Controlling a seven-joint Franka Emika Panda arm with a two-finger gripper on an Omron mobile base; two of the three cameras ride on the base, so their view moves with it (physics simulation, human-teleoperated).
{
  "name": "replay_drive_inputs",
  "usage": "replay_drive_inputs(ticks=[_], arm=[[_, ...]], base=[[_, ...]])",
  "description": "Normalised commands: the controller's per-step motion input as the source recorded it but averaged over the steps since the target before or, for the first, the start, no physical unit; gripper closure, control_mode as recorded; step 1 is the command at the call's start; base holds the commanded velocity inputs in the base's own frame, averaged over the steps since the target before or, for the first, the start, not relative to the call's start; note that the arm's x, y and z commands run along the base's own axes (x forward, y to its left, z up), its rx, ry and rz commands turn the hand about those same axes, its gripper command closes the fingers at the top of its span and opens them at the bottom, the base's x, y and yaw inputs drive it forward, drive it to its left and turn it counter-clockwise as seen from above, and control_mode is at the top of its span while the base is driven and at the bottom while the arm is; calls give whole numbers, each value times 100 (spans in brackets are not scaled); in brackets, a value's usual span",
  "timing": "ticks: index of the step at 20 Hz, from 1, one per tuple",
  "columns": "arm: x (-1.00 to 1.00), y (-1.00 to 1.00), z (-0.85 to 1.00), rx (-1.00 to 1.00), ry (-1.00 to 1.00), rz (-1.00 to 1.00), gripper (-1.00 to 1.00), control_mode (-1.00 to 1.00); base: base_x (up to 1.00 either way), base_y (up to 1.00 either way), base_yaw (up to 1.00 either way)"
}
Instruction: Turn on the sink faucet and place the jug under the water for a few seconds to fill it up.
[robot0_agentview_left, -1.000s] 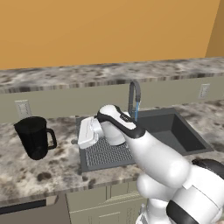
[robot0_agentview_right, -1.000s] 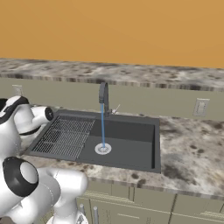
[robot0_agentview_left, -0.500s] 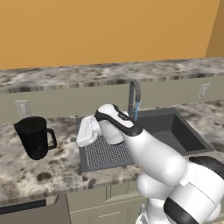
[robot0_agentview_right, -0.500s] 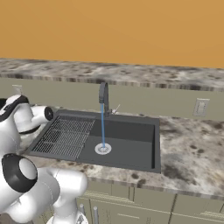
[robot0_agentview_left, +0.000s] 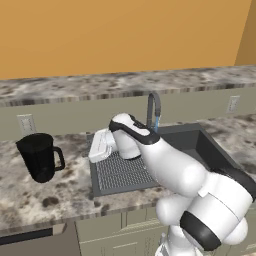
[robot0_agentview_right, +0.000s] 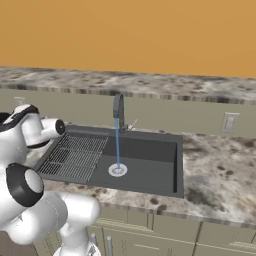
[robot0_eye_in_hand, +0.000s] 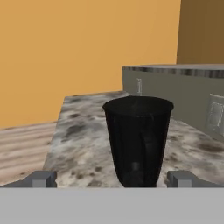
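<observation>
We see jug (robot0_agentview_left: 40, 156) upright on table (robot0_agentview_left: 30, 200); water (robot0_agentview_right: 117, 144) hits sink (robot0_agentview_right: 150, 170) drain; end effector (robot0_eye_in_hand: 111, 178) spread, facing jug.

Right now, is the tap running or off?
Running: a thin blue stream of water falls from the sink faucet straight to the drain.

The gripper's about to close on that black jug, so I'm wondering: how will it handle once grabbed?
The glossy black tapered jug looks rigid, so it should keep its shape. Its shiny, downward-narrowing wall may slip between the fingers. Standing upright and apparently empty on the speckled stone counter, it is probably light and might tip if nudged.
</observation>
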Motion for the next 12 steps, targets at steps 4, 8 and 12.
replay_drive_inputs(ticks=[4, 8, 12], arm=[[43, 0, -6, 0, 0, 0, -100, -100], [49, 0, -15, 0, 1, 0, -100, -100], [45, 7, -26, 0, 4, 0, -100, -100]], base=[[0, 0, 0], [0, 0, 0], [0, 0, 0]])
